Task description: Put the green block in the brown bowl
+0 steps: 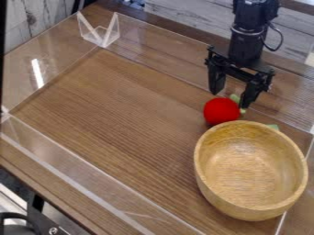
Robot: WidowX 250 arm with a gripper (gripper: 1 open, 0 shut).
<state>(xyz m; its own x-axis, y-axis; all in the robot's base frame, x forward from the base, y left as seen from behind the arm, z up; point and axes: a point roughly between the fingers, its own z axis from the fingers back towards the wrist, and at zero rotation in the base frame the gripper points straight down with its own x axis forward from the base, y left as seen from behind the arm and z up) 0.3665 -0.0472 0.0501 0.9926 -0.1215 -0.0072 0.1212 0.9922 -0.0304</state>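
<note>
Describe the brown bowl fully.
The brown bowl is large, round and light tan, with visible grain that looks like wood and a thick rim around a deep hollow. It sits upright on the table, mouth up, on the camera view's right side. Nothing shows inside it. The red ball lies just past its far rim; whether they touch, I cannot tell.

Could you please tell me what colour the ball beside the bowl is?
The ball is bright red, seen in the camera view.
</note>
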